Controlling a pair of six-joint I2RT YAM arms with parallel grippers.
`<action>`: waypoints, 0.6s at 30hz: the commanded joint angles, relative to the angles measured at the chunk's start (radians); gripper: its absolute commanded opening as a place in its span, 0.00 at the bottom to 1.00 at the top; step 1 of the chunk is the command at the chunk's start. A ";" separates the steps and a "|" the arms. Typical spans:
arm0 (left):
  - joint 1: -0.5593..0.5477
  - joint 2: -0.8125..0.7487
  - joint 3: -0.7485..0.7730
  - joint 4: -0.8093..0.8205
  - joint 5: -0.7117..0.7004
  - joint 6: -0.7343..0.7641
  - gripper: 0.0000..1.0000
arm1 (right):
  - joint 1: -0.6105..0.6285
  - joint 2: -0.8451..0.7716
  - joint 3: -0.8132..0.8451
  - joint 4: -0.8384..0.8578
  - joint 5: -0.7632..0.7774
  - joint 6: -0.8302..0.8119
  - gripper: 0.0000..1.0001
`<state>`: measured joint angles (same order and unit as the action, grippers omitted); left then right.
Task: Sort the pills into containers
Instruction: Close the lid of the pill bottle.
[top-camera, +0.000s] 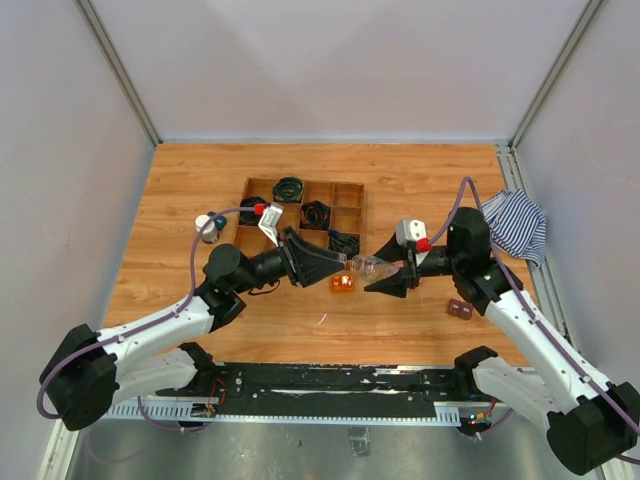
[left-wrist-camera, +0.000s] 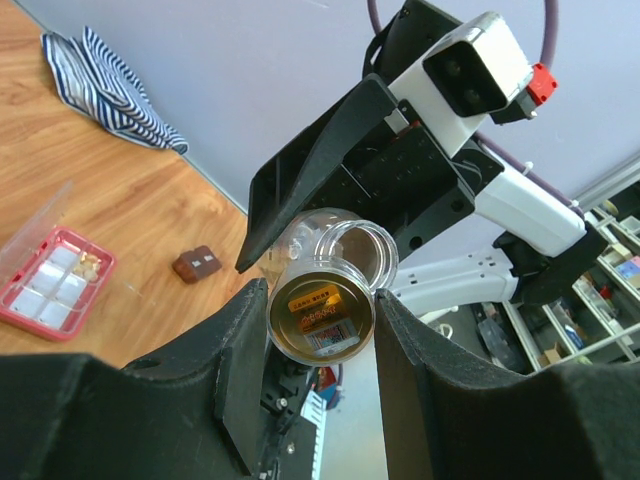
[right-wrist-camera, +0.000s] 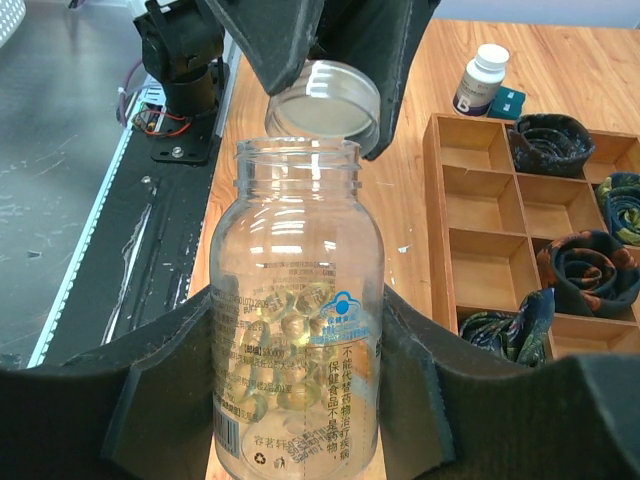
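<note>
My right gripper (right-wrist-camera: 300, 375) is shut on a clear vial (right-wrist-camera: 295, 330) that lies sideways above the table and holds yellow gel pills (right-wrist-camera: 285, 345). Its mouth is uncovered. Just beyond the mouth, my left gripper (left-wrist-camera: 320, 322) is shut on the vial's clear round lid (left-wrist-camera: 322, 318), tilted and off the neck. From above, the two grippers, left (top-camera: 335, 268) and right (top-camera: 390, 275), meet over the table's middle with the vial (top-camera: 366, 265) between them. A white bottle with a white cap (top-camera: 208, 225) stands at the left. A flat pink box (left-wrist-camera: 55, 282) lies open on the table.
The wooden compartment tray (top-camera: 350, 190) with black coils sits behind the grippers. An orange block (top-camera: 342, 283) lies under them. A small brown block (top-camera: 459, 309) lies beside the right arm, and a striped cloth (top-camera: 515, 225) lies at the right edge.
</note>
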<state>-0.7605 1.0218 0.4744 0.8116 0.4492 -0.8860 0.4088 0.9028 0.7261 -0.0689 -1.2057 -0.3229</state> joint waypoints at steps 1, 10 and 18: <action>-0.021 0.024 0.038 0.038 -0.003 0.020 0.19 | 0.041 -0.003 0.039 -0.039 0.068 -0.054 0.01; -0.040 0.033 0.034 0.038 -0.017 0.019 0.19 | 0.085 0.012 0.056 -0.089 0.131 -0.103 0.01; -0.059 0.045 0.025 0.037 -0.032 0.020 0.19 | 0.107 0.033 0.073 -0.138 0.183 -0.153 0.01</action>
<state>-0.8032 1.0622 0.4774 0.8127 0.4267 -0.8814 0.4778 0.9295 0.7589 -0.1722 -1.0618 -0.4267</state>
